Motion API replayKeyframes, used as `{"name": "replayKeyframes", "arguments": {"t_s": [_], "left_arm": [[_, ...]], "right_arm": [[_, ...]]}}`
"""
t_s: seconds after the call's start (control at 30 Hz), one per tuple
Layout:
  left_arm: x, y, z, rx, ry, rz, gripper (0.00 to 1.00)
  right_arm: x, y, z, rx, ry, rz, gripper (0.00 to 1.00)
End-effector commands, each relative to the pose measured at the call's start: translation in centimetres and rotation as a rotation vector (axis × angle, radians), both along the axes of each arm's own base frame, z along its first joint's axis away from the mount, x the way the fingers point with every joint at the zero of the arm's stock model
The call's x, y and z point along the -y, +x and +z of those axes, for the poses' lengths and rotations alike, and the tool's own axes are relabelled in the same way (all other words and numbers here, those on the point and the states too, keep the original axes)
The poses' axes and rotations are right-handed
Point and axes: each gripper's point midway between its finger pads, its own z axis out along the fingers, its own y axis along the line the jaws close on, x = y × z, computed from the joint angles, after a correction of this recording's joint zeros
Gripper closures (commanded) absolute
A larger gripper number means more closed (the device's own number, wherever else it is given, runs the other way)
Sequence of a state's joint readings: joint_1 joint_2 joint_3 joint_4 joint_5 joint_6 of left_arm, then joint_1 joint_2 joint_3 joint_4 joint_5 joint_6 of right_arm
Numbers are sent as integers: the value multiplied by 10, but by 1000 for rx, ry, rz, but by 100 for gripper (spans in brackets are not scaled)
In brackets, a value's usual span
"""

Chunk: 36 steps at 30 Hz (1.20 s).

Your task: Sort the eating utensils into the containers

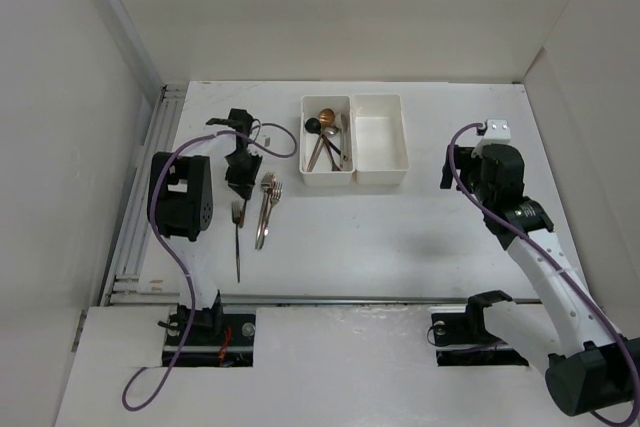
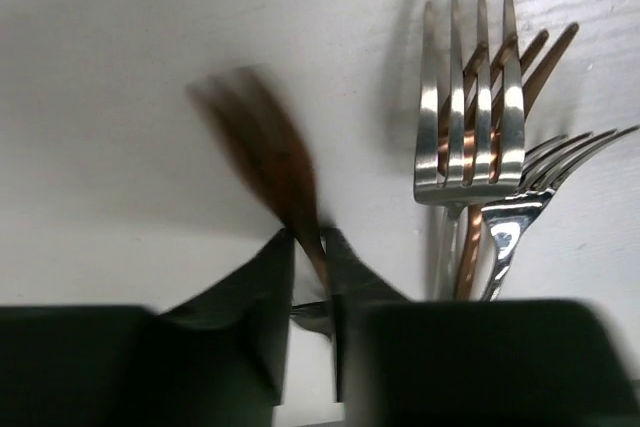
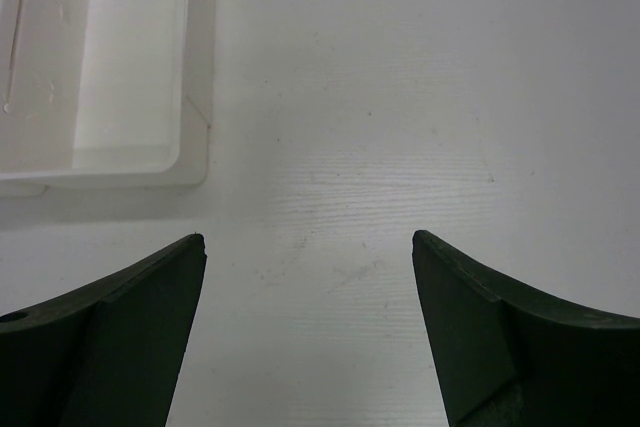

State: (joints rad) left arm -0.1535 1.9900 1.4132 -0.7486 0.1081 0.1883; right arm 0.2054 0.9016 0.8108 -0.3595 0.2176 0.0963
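Two joined white bins (image 1: 379, 176) stand at the back middle. The left bin holds a black spoon (image 1: 313, 126), a copper spoon (image 1: 327, 115) and silver ones. The right bin (image 1: 379, 137) looks empty. My left gripper (image 1: 243, 175) is shut on a blurred copper-brown utensil (image 2: 265, 147), which sticks out from between the fingers (image 2: 308, 242). Beside it lies a pile of forks (image 1: 267, 202), silver (image 2: 470, 117) and copper (image 2: 468, 247). A single silver fork (image 1: 238, 237) lies nearer the front. My right gripper (image 3: 309, 237) is open and empty over bare table, right of the bins (image 3: 130, 67).
White walls enclose the table on the left, back and right. A metal rail (image 1: 140, 207) runs along the left edge. The left arm's purple cable (image 1: 275, 147) loops between the gripper and the bins.
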Motion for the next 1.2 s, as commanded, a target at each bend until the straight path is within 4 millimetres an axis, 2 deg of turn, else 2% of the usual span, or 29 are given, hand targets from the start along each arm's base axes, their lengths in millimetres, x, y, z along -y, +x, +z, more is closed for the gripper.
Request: {"name": "replayKeyframes", "arguments": {"t_s": [0.0, 0.03, 0.07, 0.1, 0.2, 0.23, 0.27, 0.3, 0.33, 0.4, 0.43, 0.47, 0.5, 0.53, 0.57, 0.6, 0.7, 0.73, 0.8, 0.83, 0.87, 0.9, 0.93, 1.0, 1.03, 1.07, 1.1, 1.17], "left_arm": [[13, 0, -18, -56, -66, 6, 94], [14, 4, -19, -53, -67, 17, 100], [14, 10, -17, -47, -86, 37, 100], [14, 25, -8, -6, -118, 70, 100], [21, 48, 16, 53, -222, 125, 100], [23, 68, 45, 141, -257, 149, 100], [22, 80, 63, 197, -285, 163, 100], [29, 90, 83, 249, -328, 162, 100], [33, 109, 124, 373, -367, 156, 100], [51, 122, 172, 481, -462, 171, 100], [60, 127, 194, 537, -498, 159, 100], [82, 133, 236, 649, -544, 104, 100], [97, 134, 254, 699, -567, 63, 100], [115, 133, 267, 726, -595, 19, 100], [148, 128, 290, 771, -642, -49, 100], [177, 123, 295, 777, -683, -103, 100], [224, 117, 295, 736, -795, -141, 100], [254, 119, 290, 723, -837, -184, 100], [285, 118, 285, 707, -884, -218, 100], [315, 118, 280, 705, -925, -242, 100], [328, 118, 279, 707, -948, -252, 100], [339, 119, 279, 710, -970, -255, 100], [351, 121, 263, 687, -981, -250, 100], [367, 127, 271, 721, -1020, -227, 97], [369, 130, 265, 716, -1018, -225, 91], [375, 132, 254, 706, -1007, -221, 86], [374, 134, 254, 713, -999, -211, 81], [369, 141, 248, 739, -951, -190, 65]], "right_arm": [[-3, 5, 30, 77, 3, 6, 11], [-3, 5, 30, 77, 3, 6, 11], [-3, 6, 34, 86, 5, 6, 11], [-3, 6, 34, 86, 5, 6, 11], [-6, 4, 32, 73, 1, 28, 11], [-8, 4, 31, 72, -8, 47, 11], [-11, 4, 31, 71, -11, 70, 11], [-23, 7, 35, 78, 0, 130, 11], [-30, 8, 29, 58, 5, 158, 10], [-45, 12, 30, 56, -5, 225, 9], [-60, 13, 36, 61, 1, 271, 9], [-68, 19, 32, 48, 0, 290, 9], [-74, 20, 32, 43, -1, 304, 9], [-80, 26, 43, 78, 6, 315, 7], [-83, 32, 47, 93, 23, 309, 7], [-84, 34, 51, 107, 36, 305, 7], [-84, 41, 61, 141, 60, 277, 7], [-82, 43, 58, 132, 68, 258, 7], [-73, 46, 63, 146, 64, 209, 7], [-70, 45, 60, 135, 56, 196, 7], [-68, 45, 63, 138, 53, 186, 7], [-62, 47, 63, 140, 46, 160, 7], [-59, 43, 61, 123, 38, 151, 7], [-55, 38, 64, 127, 27, 146, 7], [-51, 34, 58, 111, 17, 133, 7], [-50, 31, 64, 128, 22, 133, 7], [-49, 28, 60, 118, 19, 133, 7], [-46, 25, 61, 126, 8, 126, 7]]}}
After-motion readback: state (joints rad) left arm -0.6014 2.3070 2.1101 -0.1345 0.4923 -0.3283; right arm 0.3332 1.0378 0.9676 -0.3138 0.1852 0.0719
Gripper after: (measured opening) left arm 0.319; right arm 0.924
